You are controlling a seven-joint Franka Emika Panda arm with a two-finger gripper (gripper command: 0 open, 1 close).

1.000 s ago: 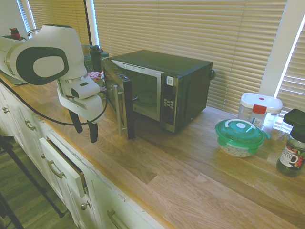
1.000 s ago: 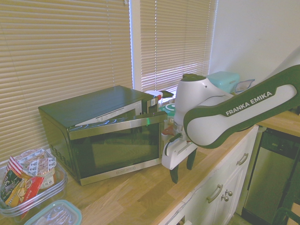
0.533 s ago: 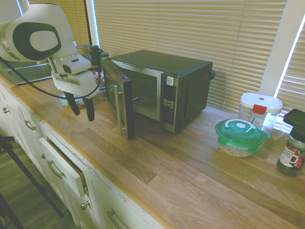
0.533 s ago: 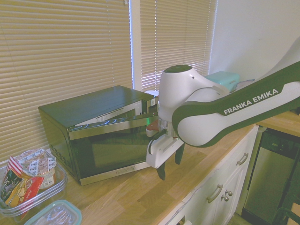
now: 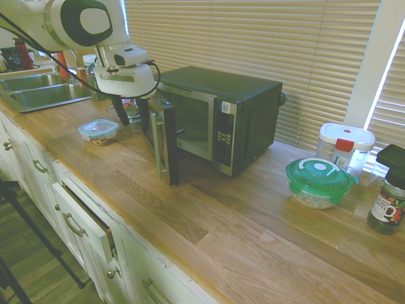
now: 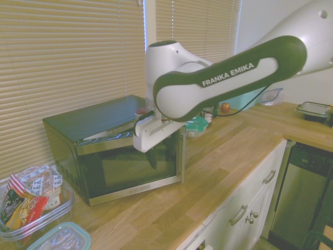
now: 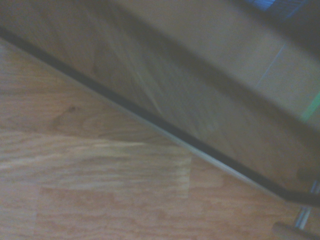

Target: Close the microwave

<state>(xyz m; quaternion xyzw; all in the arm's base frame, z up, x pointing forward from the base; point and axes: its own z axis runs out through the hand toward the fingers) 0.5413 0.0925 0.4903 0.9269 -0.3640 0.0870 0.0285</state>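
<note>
The black microwave (image 5: pixel 221 117) stands on the wooden counter (image 5: pixel 209 215) against the blinds. Its dark glass door (image 5: pixel 159 136) is swung open toward the counter's front, with the silver bar handle (image 5: pixel 155 147) at its free edge. My gripper (image 5: pixel 130 117) hangs at the door's outer face, near its top edge, fingers open and pointing down with nothing between them. In the second exterior view the gripper (image 6: pixel 156 159) hangs in front of the door glass (image 6: pixel 130 166). The wrist view is blurred and shows the door's lower edge (image 7: pixel 165 132) above the counter wood.
A small teal-lidded container (image 5: pixel 98 131) and a sink (image 5: pixel 38 95) lie left of the door. Right of the microwave are a green-lidded bowl (image 5: pixel 318 182), a white tub (image 5: pixel 343 144) and a jar (image 5: pixel 387 206). A drawer (image 5: pixel 82 221) below stands slightly open.
My arm rose from near the counter's front edge and moved toward the blinds, bringing the gripper up against the outer side of the open door. The door's angle looks unchanged.
</note>
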